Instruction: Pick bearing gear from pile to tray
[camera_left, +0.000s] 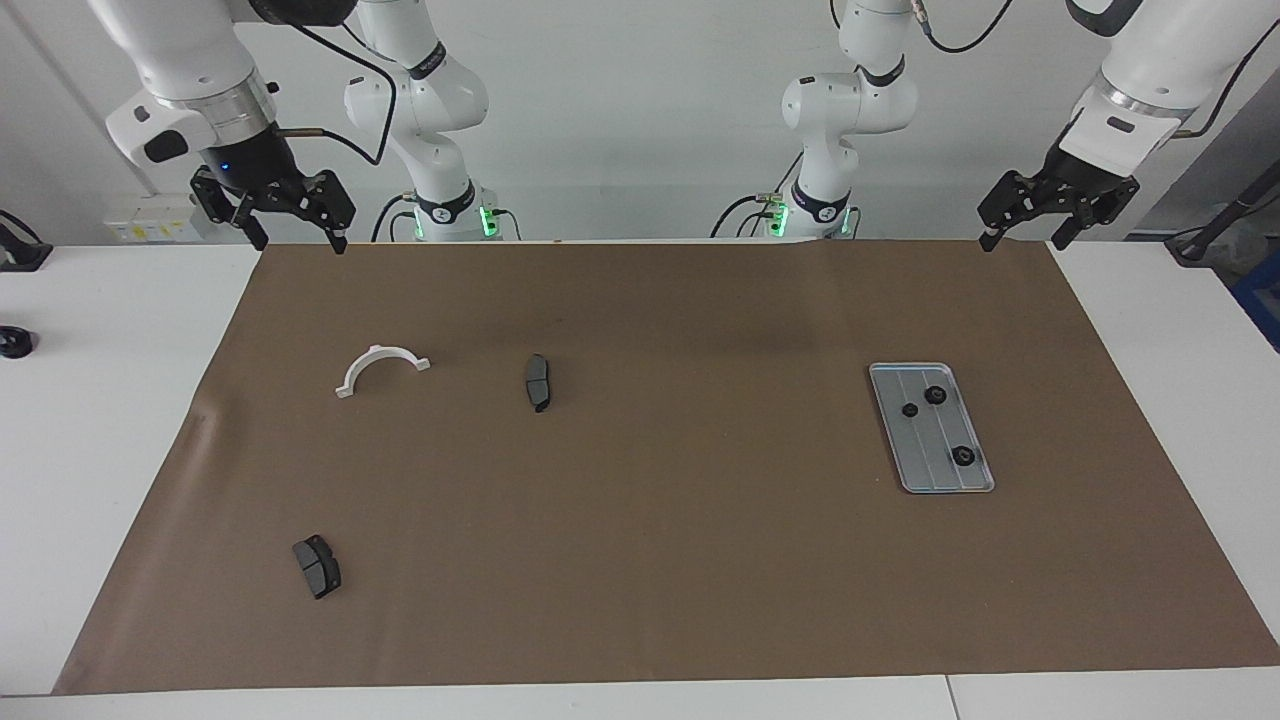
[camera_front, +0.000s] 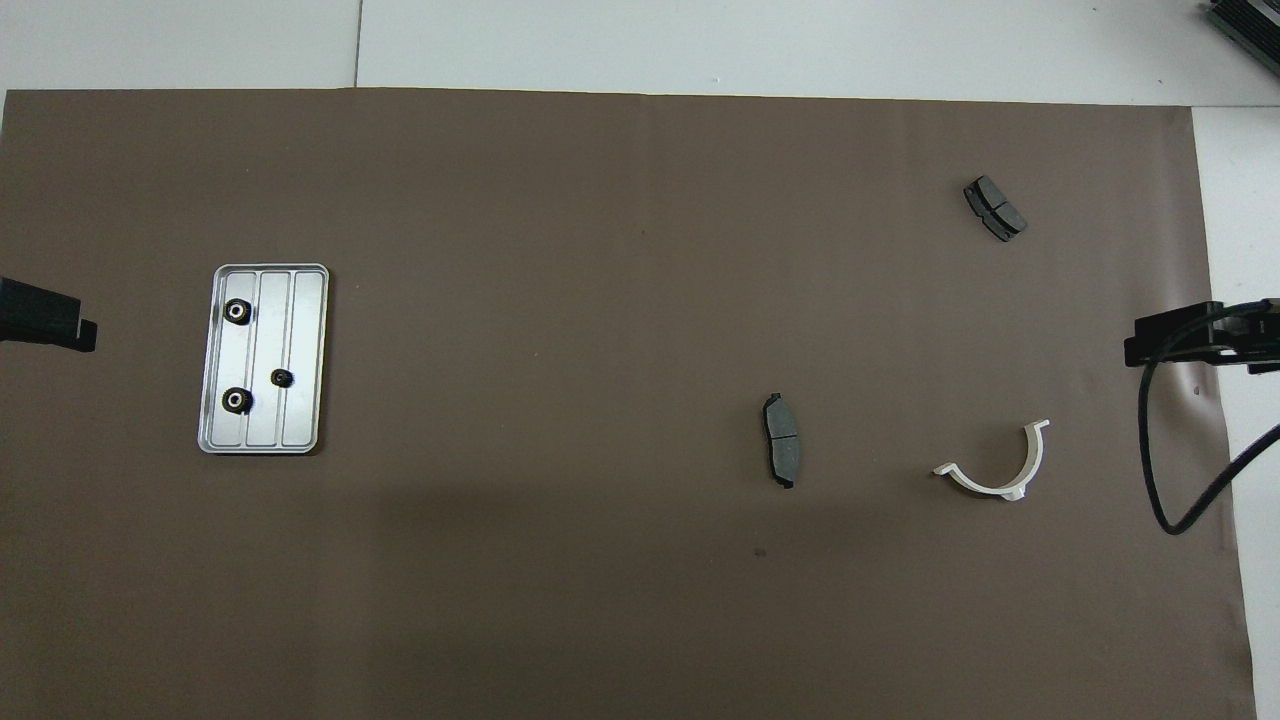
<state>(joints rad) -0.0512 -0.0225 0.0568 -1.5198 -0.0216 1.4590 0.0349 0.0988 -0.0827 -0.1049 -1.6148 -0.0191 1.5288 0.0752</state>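
A: Reading the facing view from its left: the right gripper (camera_left: 296, 240) hangs at the upper left, over the mat's (camera_left: 640, 560) corner, jaws apart and empty. Below it lie the half-ring (camera_left: 380, 368), one pad (camera_left: 538, 382) mid-frame and another pad (camera_left: 317, 566) at the lower left.

B: And on the right?

A: The tray (camera_left: 905, 438) sits right of centre with three gears (camera_left: 934, 396) in it. The left gripper (camera_left: 1020, 238) is at the upper right, over the mat's edge, spread open, holding nothing.

B: Any gear outside the tray?

A: None I can see; the picking looks done. The step seems to be parking the arms.

B: How to do that well?

A: Hold both grippers high, well clear of the tray's rim, so the gears stay put.
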